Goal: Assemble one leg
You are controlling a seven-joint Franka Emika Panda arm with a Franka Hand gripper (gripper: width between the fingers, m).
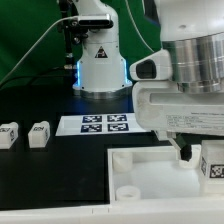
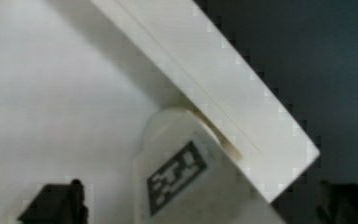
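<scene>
White leg (image 1: pixel 212 162): small chunky block w/ b&w marker, you see it under the arm at the exterior view's right, over the tray's right part, near the right rim.
Leg, wrist view (image 2: pixel 179 165): marker face up close, rounded end touching the tray's rim; can't tell if it's seated in a socket.
Gripper (image 1: pixel 200 158): low over the tray, fingers mostly hidden by the arm body; in the wrist view you only get dark fingertips (image 2: pixel 55 200) either side of the leg. Open, not clamped.
Tray (image 1: pixel 140 190): big white piece, front of table, round corner socket visible.
Spare legs (image 1: pixel 24 135): two alike, exterior view's left, on black table, well apart from tray.
Marker board (image 1: pixel 103 124): flat, between tray and robot base.
</scene>
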